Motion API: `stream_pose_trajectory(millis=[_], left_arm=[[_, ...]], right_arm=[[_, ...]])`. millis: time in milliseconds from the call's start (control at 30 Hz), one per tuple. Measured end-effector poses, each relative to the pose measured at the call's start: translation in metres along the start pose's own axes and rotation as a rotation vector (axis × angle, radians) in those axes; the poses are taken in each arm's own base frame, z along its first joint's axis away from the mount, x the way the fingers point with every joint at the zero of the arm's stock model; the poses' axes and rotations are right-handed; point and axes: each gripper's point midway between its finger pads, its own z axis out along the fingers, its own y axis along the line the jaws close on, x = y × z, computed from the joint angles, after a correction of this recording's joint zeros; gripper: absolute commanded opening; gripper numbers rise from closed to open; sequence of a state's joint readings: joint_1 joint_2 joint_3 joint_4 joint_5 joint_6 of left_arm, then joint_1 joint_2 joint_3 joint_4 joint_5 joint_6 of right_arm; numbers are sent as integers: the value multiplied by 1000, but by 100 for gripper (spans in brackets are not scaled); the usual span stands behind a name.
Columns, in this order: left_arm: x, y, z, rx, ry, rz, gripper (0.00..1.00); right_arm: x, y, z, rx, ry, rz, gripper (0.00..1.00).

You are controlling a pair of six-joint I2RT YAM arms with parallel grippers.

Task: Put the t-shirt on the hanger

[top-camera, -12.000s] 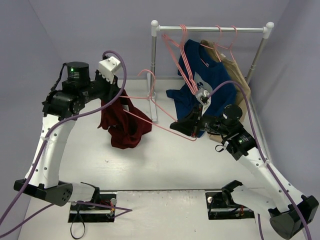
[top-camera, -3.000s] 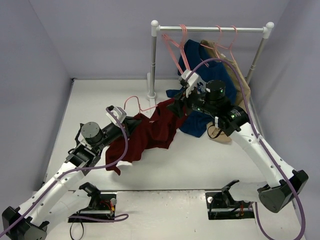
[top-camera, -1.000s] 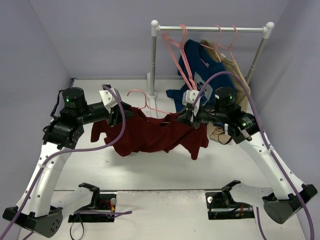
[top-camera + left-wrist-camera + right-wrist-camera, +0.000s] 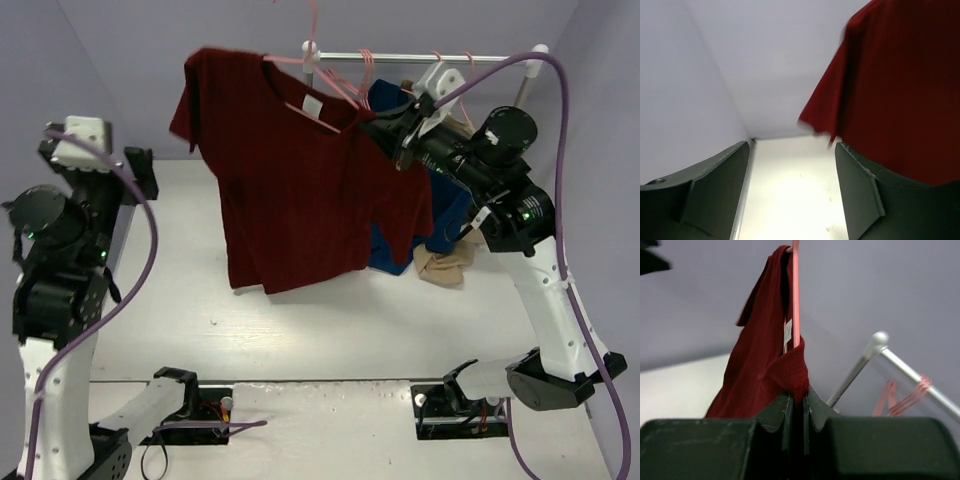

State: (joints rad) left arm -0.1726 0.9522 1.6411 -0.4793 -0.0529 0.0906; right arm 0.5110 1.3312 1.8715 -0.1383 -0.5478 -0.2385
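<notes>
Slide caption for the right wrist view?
Right fingers pinch the maroon t-shirt hung on a pink hanger, rack behind.

top external: high, looking down | both wrists: close, tilted upward — all 3 share the t-shirt (image 4: 300,180)

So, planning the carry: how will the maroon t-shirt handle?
Likely floppy and swingy: the dark red cloth t-shirt hangs in loose folds. It might slip: the right pincer pinches one shoulder on the thin pink wire hanger.
</notes>
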Motion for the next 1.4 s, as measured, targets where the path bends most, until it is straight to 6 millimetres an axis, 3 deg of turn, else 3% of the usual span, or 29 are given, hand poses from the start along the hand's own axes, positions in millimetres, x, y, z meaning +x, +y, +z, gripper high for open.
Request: stream_pose_trajectory(millis=[133,233,433,667,967,1200,1333,1400], left_arm=[[-16,16,-21,-73,-55,-24,65],[-20,21,-27,-93,-67,-31,65],[-9,18,-17,-90,-31,-37,65],[5,3,0,-42,18,-87,65],[23,-18,15,32,73,-177,65],[45,-29,22,61,139,-209,65],[58,-31,21,63,174,-209,65],[66,-32,18,63,195,-207,65]], right_arm=[[-33,-14,-5,77,-90,5,0],[-41,-18,-13,121,-114,13,0],[-29,-19,-45,218,-82,29,0],[-32,-27,-83,345,-64,6,0],[-23,-35,-111,457,-18,-23,0],[12,-35,-101,452,57,-5,0],[57,-29,-88,425,137,42,0],[93,-23,-84,413,208,75,0]])
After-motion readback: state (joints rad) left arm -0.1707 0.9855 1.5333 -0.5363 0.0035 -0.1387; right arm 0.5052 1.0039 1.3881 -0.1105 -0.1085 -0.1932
